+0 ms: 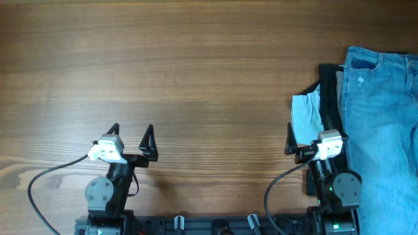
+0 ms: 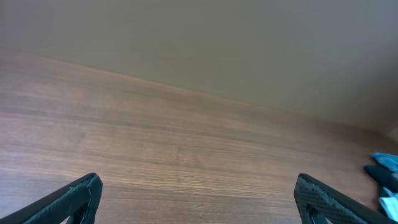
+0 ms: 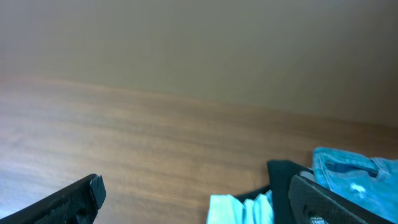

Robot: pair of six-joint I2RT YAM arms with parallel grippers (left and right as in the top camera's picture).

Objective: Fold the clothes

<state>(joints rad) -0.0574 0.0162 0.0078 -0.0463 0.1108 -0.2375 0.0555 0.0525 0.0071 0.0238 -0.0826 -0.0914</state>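
The light-blue denim jeans (image 1: 382, 130) lie at the right edge of the table, waist end at the back, running off the right and front of the overhead view. They show in the right wrist view (image 3: 351, 171) at the lower right, and as a blue sliver in the left wrist view (image 2: 387, 163). My right gripper (image 1: 307, 140) is open and empty at the jeans' left side, over other garments. My left gripper (image 1: 132, 140) is open and empty over bare wood at the front left, far from the jeans.
A pale blue-white folded garment (image 1: 307, 116) and a black garment (image 1: 330, 98) lie against the jeans' left edge; both show in the right wrist view (image 3: 239, 210) (image 3: 283, 174). The wooden table (image 1: 183, 72) stretches left and back. Arm bases and cables sit along the front edge.
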